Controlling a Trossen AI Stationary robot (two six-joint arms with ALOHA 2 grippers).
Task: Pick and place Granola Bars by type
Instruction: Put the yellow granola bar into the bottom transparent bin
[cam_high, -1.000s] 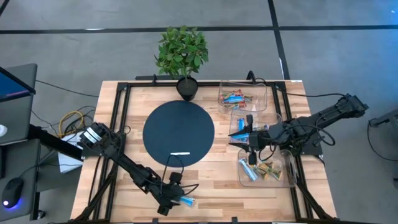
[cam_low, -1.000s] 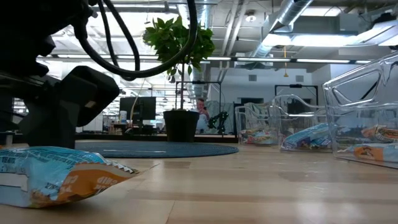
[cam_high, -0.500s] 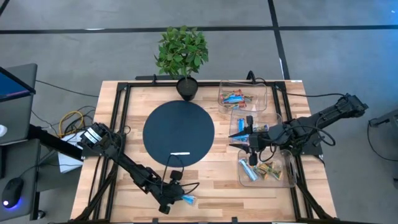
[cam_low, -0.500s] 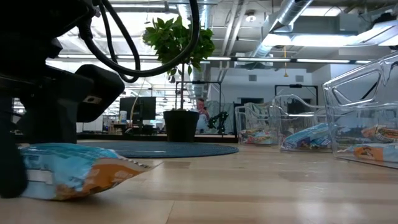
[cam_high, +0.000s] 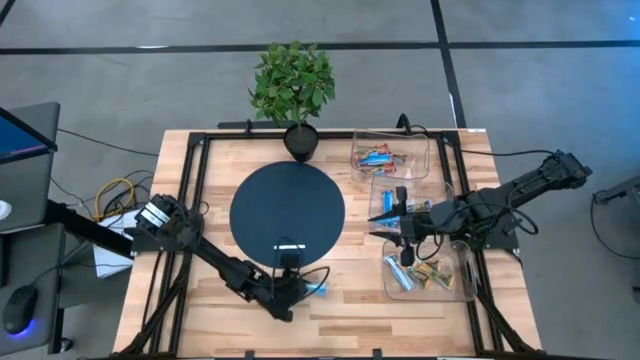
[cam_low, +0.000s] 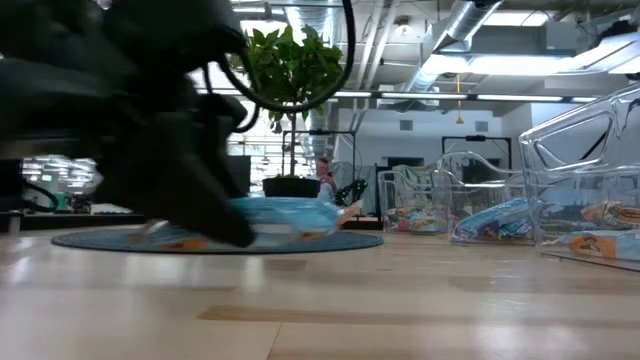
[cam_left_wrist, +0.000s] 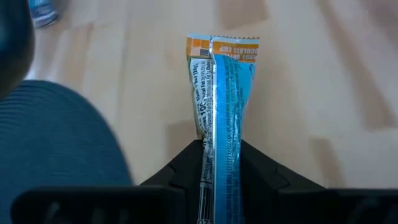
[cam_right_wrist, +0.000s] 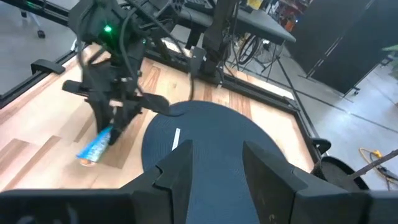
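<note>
While our left gripper (cam_high: 303, 288) clamps a blue granola bar (cam_left_wrist: 225, 106) just off the table (cam_high: 200, 320), our right gripper (cam_high: 392, 222) stands half-open w/ nothing between the fingers.

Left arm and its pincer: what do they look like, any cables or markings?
The left arm is matt black, built of slim jointed links, with a white labelled block near its base at the table's left edge. A thin black cable loops above the left pincer. Its fingers are dark, angular wedges. The right wrist view shows a green light on its wrist housing. The right arm is likewise black.
</note>
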